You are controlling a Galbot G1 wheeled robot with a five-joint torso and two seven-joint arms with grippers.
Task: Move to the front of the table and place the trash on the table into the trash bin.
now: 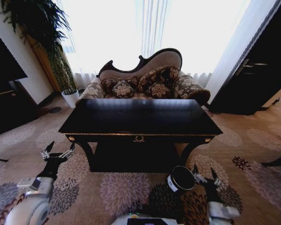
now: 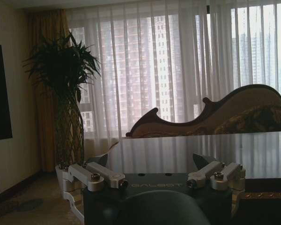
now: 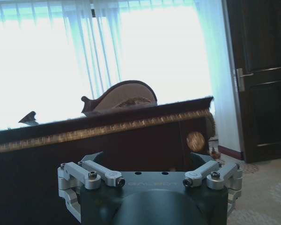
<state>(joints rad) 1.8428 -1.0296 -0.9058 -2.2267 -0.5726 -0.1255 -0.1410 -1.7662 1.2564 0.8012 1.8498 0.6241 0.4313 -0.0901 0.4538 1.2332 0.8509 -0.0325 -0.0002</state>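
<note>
The glossy black table (image 1: 140,117) stands straight ahead of me, its gold ornament (image 1: 139,138) on the front rail. The trash is out of view; the dark tabletop reflects the window. The black trash bin (image 1: 181,178) with a white label sits on the carpet before the table, right of centre. My left gripper (image 1: 61,146) hangs open off the table's front left corner. Open too, my right gripper (image 1: 204,171) is just right of the bin. The left wrist view looks across the table top (image 2: 201,150); the right wrist view faces its gilded rail (image 3: 107,129).
A patterned brown sofa (image 1: 145,82) stands behind the table under a bright curtained window. A tall plant (image 1: 47,28) with a white pot (image 1: 71,97) fills the back left. Dark furniture (image 1: 4,93) lines the left wall, and a dark door (image 1: 257,70) stands at the right. Floral carpet (image 1: 122,192) surrounds the table.
</note>
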